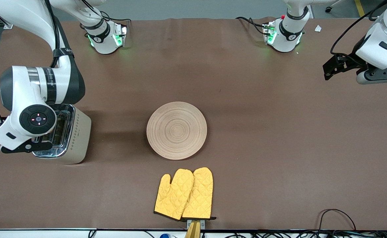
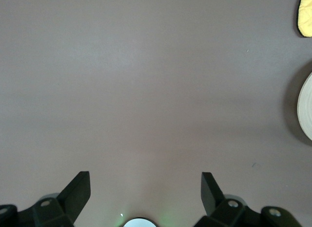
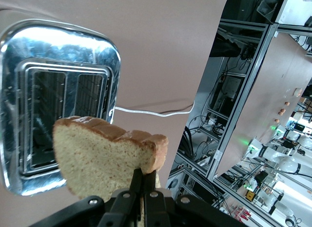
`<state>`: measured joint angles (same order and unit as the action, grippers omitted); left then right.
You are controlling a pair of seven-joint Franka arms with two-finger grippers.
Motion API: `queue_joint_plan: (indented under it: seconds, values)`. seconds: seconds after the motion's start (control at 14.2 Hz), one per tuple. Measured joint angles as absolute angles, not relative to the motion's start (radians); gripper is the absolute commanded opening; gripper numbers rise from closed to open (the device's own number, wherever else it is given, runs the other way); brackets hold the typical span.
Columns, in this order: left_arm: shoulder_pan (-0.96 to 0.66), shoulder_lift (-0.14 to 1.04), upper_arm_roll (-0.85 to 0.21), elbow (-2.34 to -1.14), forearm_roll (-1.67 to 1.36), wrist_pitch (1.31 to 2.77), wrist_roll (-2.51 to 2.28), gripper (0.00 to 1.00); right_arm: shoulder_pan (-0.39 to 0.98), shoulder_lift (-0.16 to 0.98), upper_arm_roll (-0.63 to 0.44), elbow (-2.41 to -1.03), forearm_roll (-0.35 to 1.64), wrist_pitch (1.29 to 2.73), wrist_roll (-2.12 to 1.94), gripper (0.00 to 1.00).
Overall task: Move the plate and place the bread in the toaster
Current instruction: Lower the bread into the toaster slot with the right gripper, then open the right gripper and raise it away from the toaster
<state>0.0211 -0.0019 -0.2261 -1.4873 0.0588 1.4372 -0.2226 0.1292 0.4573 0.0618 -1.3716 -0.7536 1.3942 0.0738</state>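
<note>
The round tan wooden plate (image 1: 176, 130) lies at the table's middle; its rim also shows in the left wrist view (image 2: 306, 110). The cream toaster (image 1: 78, 135) with a chrome top (image 3: 53, 105) stands toward the right arm's end. My right gripper (image 3: 145, 177) is shut on the slice of bread (image 3: 105, 156) and holds it upright over the toaster's slots; in the front view the right arm's hand (image 1: 28, 124) hides the bread. My left gripper (image 2: 145, 185) is open and empty, held above bare table at the left arm's end, where that arm waits (image 1: 375, 56).
A pair of yellow oven mitts (image 1: 185, 195) lies nearer the front camera than the plate; one tip shows in the left wrist view (image 2: 305, 14). The toaster's white cord (image 3: 156, 112) runs off the table edge. Cables (image 1: 337, 216) lie along the front edge.
</note>
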Motion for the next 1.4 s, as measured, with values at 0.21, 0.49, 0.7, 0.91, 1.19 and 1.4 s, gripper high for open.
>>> queue_joint_plan:
  seconds: [0.21, 0.49, 0.7, 0.91, 1.19, 1.4]
  values:
    - [0.035, -0.002, -0.225, -1.487, 0.059, 1.437, -0.223, 1.00, 0.128, 0.484, 0.049, -1.380, -0.754, 1.428, 0.076, 0.01]
    - [0.054, -0.002, -0.225, -1.487, 0.056, 1.437, -0.223, 1.00, 0.129, 0.523, 0.049, -1.381, -0.750, 1.446, 0.156, 0.01]
    - [0.059, -0.002, -0.225, -1.487, 0.053, 1.437, -0.185, 1.00, 0.132, 0.553, 0.051, -1.382, -0.711, 1.469, 0.226, 0.06]
    - [0.067, -0.002, -0.225, -1.487, 0.046, 1.437, -0.164, 1.00, 0.132, 0.573, 0.050, -1.382, -0.605, 1.492, 0.290, 0.69]
    - [0.080, -0.002, -0.224, -1.487, 0.023, 1.437, -0.157, 1.00, 0.117, 0.560, 0.046, -1.367, -0.422, 1.494, 0.307, 1.00]
    - [0.079, -0.002, -0.225, -1.487, 0.022, 1.437, -0.157, 1.00, 0.097, 0.476, 0.008, -1.352, -0.251, 1.491, 0.194, 1.00]
